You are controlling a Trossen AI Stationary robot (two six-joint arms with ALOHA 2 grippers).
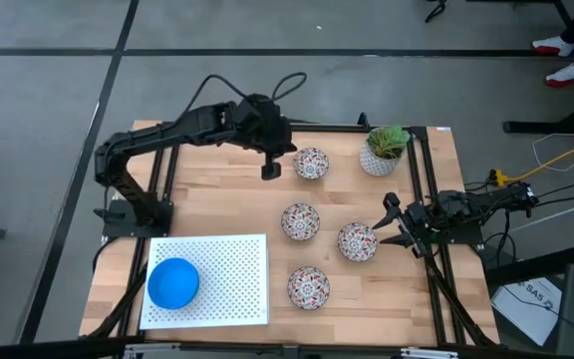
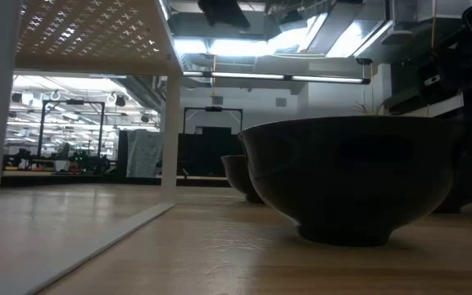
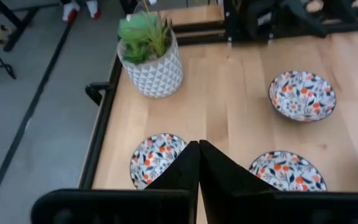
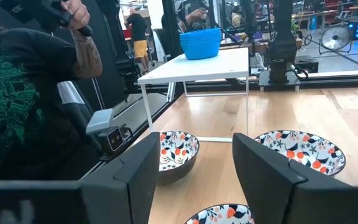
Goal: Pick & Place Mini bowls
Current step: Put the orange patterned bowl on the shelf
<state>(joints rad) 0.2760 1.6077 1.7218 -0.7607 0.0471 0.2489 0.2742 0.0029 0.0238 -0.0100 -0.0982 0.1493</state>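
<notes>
Several white bowls with a red-and-dark floral pattern (image 1: 300, 220) stand apart on their bases on the wooden table. The blue bowls (image 1: 173, 282) sit nested in one stack (image 4: 201, 42) on a white perforated stand. My left gripper (image 1: 270, 165) is shut and hovers just left of the far floral bowl (image 1: 311, 163), whose rim shows beside the fingers (image 3: 157, 158). My right gripper (image 1: 392, 219) is open at the table's right edge, next to the right-hand floral bowl (image 1: 357, 240), which shows below its fingers (image 4: 219, 214).
A white pot with a green plant (image 1: 382, 150) stands at the far right corner. The white stand (image 1: 227, 274) takes up the near left part of the table. A dark frame rail (image 1: 422, 179) runs along the right edge. A person (image 4: 30, 93) stands beyond the table.
</notes>
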